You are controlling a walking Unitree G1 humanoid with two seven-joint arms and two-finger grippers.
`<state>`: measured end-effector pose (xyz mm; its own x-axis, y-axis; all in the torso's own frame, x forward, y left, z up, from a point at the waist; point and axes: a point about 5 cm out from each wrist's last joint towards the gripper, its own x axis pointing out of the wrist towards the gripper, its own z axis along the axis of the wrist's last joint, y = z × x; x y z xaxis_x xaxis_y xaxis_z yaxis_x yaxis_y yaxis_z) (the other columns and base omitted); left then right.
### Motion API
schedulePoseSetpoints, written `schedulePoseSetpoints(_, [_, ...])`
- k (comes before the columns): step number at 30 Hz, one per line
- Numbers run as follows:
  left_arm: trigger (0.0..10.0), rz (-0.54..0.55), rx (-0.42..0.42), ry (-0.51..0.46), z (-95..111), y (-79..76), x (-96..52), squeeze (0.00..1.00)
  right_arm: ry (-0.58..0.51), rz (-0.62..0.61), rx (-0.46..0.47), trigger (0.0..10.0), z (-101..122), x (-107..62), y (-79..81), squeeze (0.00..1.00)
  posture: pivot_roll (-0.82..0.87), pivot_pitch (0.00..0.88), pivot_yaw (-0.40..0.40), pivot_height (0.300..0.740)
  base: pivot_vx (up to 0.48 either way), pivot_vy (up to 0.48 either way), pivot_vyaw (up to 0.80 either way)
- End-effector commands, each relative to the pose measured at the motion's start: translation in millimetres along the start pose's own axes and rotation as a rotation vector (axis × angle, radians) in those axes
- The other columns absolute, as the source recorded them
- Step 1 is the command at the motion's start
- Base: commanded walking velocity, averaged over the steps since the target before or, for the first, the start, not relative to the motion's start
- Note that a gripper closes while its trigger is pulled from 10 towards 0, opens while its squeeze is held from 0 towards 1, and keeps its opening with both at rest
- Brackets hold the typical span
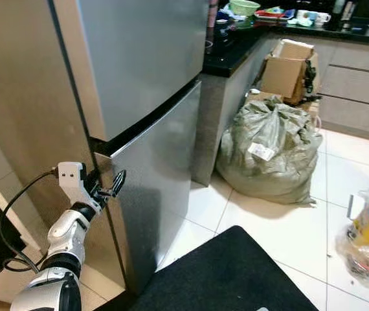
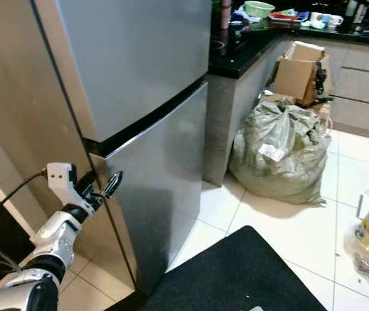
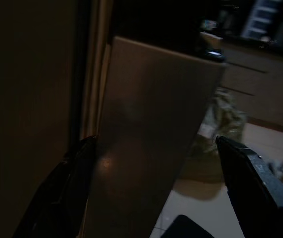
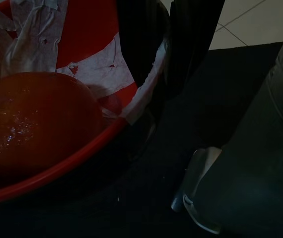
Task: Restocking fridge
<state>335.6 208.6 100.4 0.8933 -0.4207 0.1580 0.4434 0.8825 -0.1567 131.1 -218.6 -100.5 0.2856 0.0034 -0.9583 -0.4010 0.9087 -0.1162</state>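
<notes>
Smooth steel fridge (image 1: 145, 78), pincer (image 1: 110, 188) astride edge

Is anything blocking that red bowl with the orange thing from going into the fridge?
Yes. Both fridge doors are shut. The left gripper is at the lower door's edge, fingers open around it. The right gripper's fingers grip the red bowl.

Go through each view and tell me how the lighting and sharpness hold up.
Left and right eye views: evenly lit, fairly sharp, soft sheen on the fridge door, left gripper at its edge. Left wrist view: very dark, fingers blurred, background dim. Right wrist view: dim and shadowed, though the red bowl and an orange round thing read.
</notes>
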Motion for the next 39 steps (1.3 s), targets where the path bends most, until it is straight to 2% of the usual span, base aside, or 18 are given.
schedulePoseSetpoints(1, [10.0, -0.157, 0.01, 0.031, -4.5, -18.7, 8.6, 0.0, -0.004, 0.0, -0.003, 10.0, 0.4, 0.0, 0.2, 0.0, -0.04, 0.0, -0.007, 0.74, 0.0, 0.0, 0.0])
schedulePoseSetpoints(10, [10.0, -0.217, 0.005, 0.036, -5.6, -24.8, 10.0, 0.0, -0.003, 0.0, -0.001, 10.0, -0.1, 0.0, 0.3, 0.0, -0.04, 0.0, -0.006, 0.74, 0.0, 0.0, 0.0])
schedulePoseSetpoints(16, [10.0, -0.258, 0.001, 0.031, -8.0, -34.2, 13.2, 0.0, -0.004, -0.001, -0.003, 10.0, 0.5, 0.1, 0.3, 0.0, -0.04, 0.0, -0.007, 0.74, 0.0, 0.0, 0.0])
schedulePoseSetpoints(25, [10.0, -0.313, -0.021, 0.035, -18.3, -56.5, 20.1, 0.0, -0.005, 0.0, -0.002, 10.0, 0.9, 0.1, 0.5, 0.0, -0.05, 0.0, -0.006, 0.74, 0.0, 0.0, 0.0])
schedulePoseSetpoints(39, [10.0, -0.369, -0.033, 0.029, -20.5, -71.6, 26.2, 0.0, -0.005, 0.0, 0.002, 10.0, 0.4, 0.1, 0.5, 0.0, -0.05, 0.0, -0.004, 0.74, 0.0, 0.0, 0.0])
